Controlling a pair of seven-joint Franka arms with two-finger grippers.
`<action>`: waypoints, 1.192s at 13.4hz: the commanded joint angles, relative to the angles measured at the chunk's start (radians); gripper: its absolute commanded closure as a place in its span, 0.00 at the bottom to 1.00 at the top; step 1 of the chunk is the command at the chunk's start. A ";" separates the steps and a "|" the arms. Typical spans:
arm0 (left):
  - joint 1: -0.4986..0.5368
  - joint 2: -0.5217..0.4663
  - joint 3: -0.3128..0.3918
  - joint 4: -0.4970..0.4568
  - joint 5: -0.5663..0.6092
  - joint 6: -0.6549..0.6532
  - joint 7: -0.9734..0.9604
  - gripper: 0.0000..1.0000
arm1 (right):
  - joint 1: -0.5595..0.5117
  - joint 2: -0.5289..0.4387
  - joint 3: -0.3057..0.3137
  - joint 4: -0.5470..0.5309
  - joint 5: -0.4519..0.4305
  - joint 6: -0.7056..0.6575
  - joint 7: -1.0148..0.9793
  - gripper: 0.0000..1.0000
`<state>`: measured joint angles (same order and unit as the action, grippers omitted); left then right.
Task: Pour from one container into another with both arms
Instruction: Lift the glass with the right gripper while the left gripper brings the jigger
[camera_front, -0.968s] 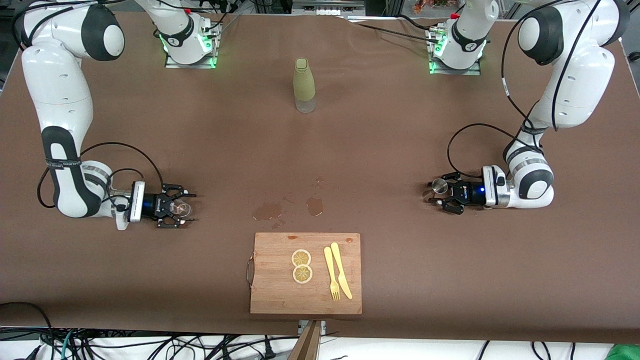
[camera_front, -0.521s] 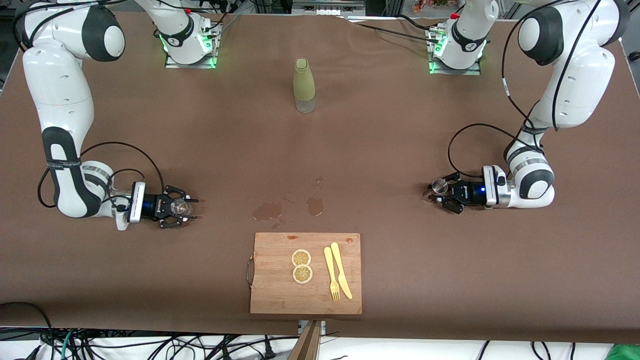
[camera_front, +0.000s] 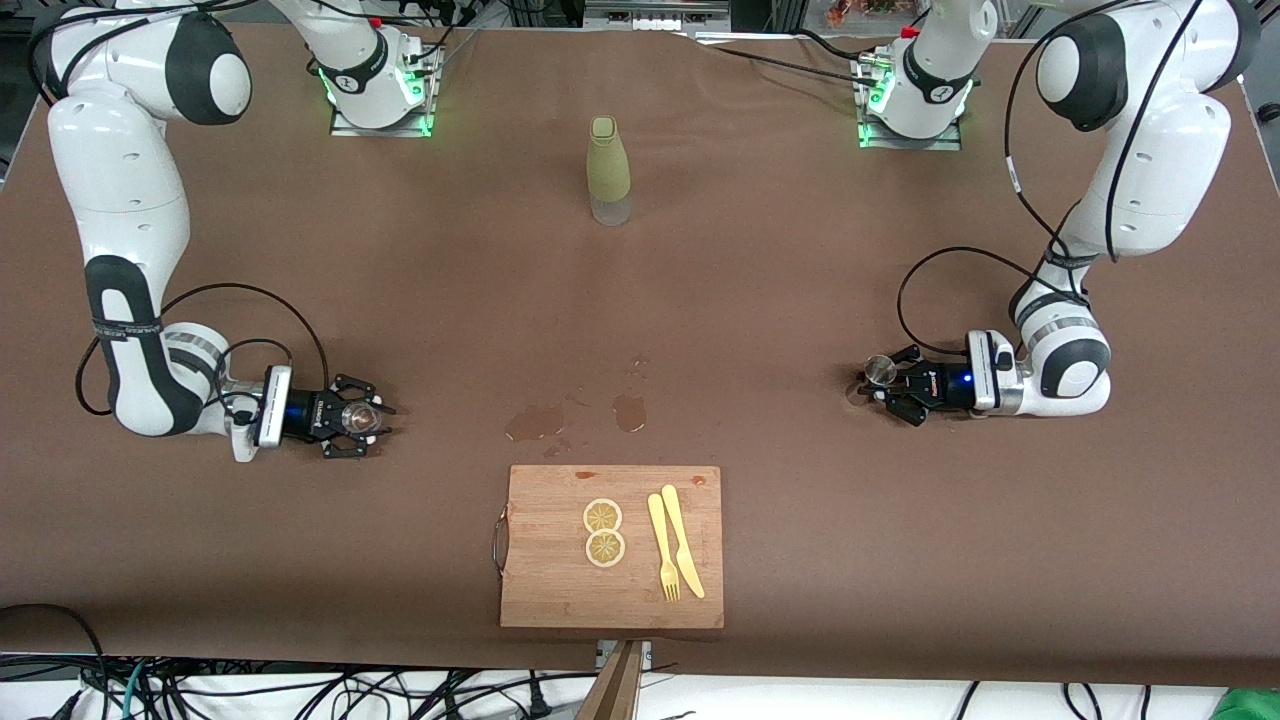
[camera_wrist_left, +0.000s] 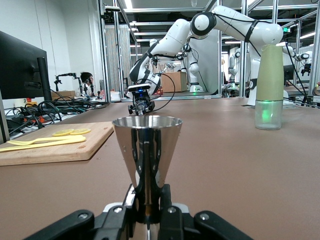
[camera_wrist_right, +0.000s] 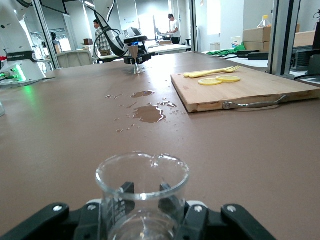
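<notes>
The brown table (camera_front: 760, 300) has lots of bare room in the middle, between the two arms. The left claw (camera_front: 893, 388) is low by the table at the left arm's end. It pinches a shiny metal cup (camera_front: 880, 371) near its thin bottom; the cup stands upright and gets wide at the top (camera_wrist_left: 146, 150). The right claw (camera_front: 362, 419) is low at the right arm's end. It pinches a clear glass beaker (camera_front: 357, 417) with a little pouring lip (camera_wrist_right: 142, 192).

Some wet puddles (camera_front: 575, 415) sit in the middle. Just nearer the front camera lies a flat wooden cutting board (camera_front: 560, 580), close to the table's edge. On it are two lemon slices (camera_front: 603, 532) and a yellow fork (camera_front: 662, 550) and knife (camera_front: 682, 541). A tall green bottle (camera_front: 608, 170) stands up straight between the arm bases.
</notes>
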<state>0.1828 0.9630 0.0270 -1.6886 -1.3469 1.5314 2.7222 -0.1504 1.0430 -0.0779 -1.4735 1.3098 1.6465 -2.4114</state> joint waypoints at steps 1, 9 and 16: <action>-0.005 -0.032 0.016 0.006 0.030 -0.016 0.065 1.00 | 0.015 0.011 0.010 0.035 0.022 0.006 0.066 0.67; -0.109 -0.148 -0.045 0.012 0.118 0.121 -0.171 1.00 | 0.093 -0.004 0.033 0.202 0.008 0.050 0.338 0.67; -0.346 -0.096 -0.125 0.020 -0.228 0.272 -0.278 1.00 | 0.202 -0.021 0.036 0.243 0.005 0.134 0.509 0.67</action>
<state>-0.0794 0.8592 -0.1050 -1.6759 -1.4787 1.7531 2.4648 0.0224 1.0291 -0.0413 -1.2515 1.3166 1.7621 -1.9649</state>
